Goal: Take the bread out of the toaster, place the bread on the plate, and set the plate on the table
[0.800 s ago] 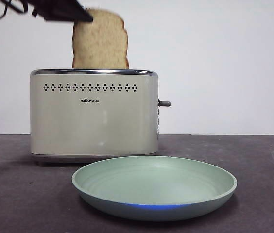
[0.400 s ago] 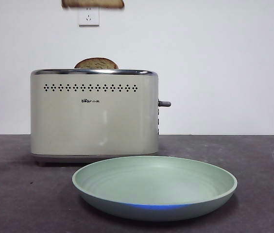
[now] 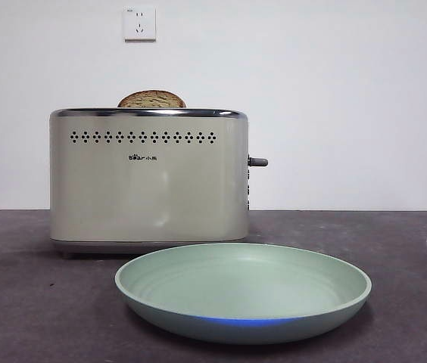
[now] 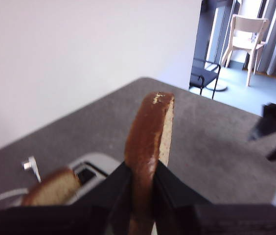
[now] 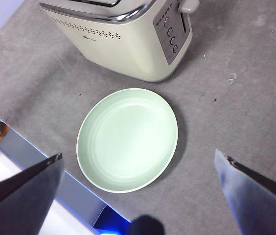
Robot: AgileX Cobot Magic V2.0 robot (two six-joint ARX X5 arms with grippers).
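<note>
Left gripper clamps the bread upright; crust edge facing camera

The bread, a thin tan slice with dark brown crust, stands on edge, clamped at its lower part, high above the toaster. The cream toaster stands upright on the grey tabletop. The empty mint-green plate lies flat just before it.

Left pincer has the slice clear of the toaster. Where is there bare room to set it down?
The plate is bare, its whole bowl free. Bare table lies beyond the plate on the toaster's lever side. The gap between toaster and plate is narrow. The left pincer grips the bread.
</note>
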